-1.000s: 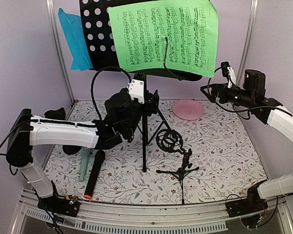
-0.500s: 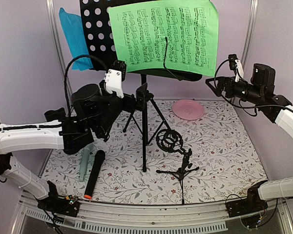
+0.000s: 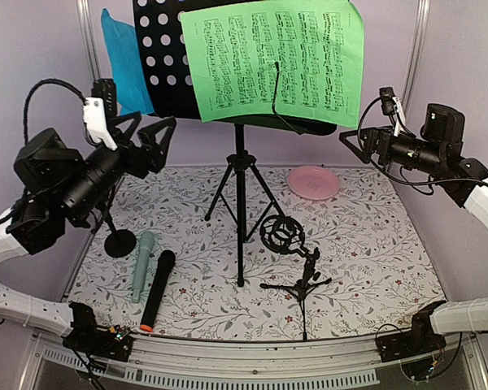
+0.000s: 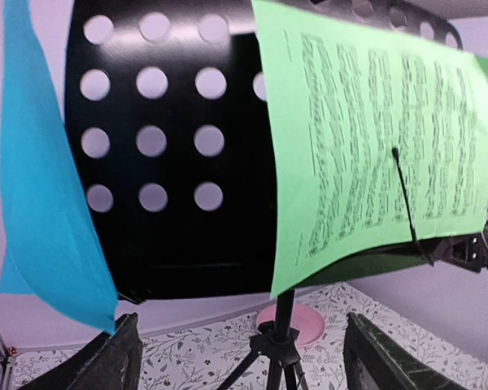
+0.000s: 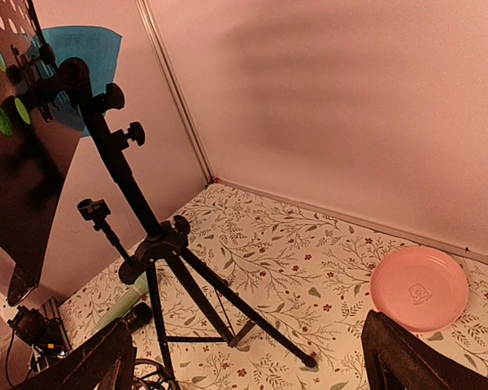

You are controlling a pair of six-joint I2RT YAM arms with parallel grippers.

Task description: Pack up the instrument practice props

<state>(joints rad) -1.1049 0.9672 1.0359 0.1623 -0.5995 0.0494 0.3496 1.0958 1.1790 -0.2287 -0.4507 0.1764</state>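
Your left gripper hangs high in front of the sheet-music rack, its jaws spread wide with nothing between them. Its wrist camera looks straight at the blue sheet and the green sheet, so I judge that it is lined up to take a sheet first. The green sheet stands on the lower ledge of the rack, and a thin wire arm crosses its front, probably to keep it from sliding off; you may need to draw it out sideways or upward. The blue sheet hangs at the left edge of the rack. Your right gripper is also spread and empty, raised on the rack's right toward its back side, perhaps to steady it. On the table the black microphone and the mint-green microphone lie side by side. One mic support stands just right of the tripod legs, and the second mic support stands near the mint one. Nothing looks packed yet.
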